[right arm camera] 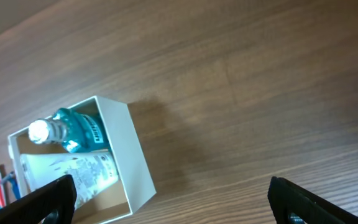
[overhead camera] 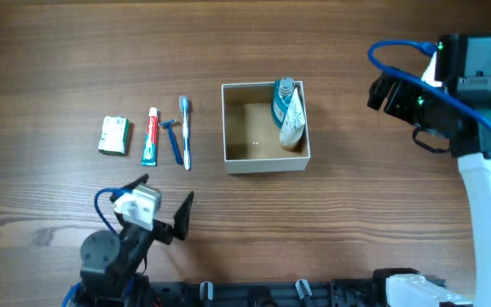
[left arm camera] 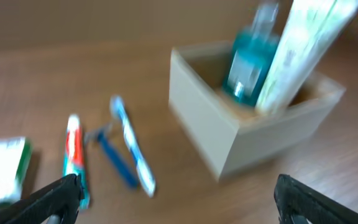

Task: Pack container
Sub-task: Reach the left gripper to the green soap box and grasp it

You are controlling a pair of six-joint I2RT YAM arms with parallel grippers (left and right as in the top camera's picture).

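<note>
The container (overhead camera: 237, 160) is a square white-walled cardboard box with a tan inside, mid-table. A teal bottle (overhead camera: 283, 101) and a white tube (overhead camera: 293, 121) stand in its right side. It also shows in the left wrist view (left arm camera: 229, 140) and the right wrist view (right arm camera: 132, 155). To its left lie a toothbrush (overhead camera: 186, 132), a blue razor (overhead camera: 174, 141), a red-and-teal toothpaste tube (overhead camera: 150, 136) and a green-and-white soap packet (overhead camera: 113, 135). My left gripper (overhead camera: 162, 217) is open and empty, near the front edge. My right gripper (overhead camera: 388, 92) is open and empty, right of the container.
A black rail (overhead camera: 271, 294) runs along the table's front edge. The right arm's white link (overhead camera: 488, 213) stands at the right side. Bare wooden tabletop (overhead camera: 58, 68) lies around the items.
</note>
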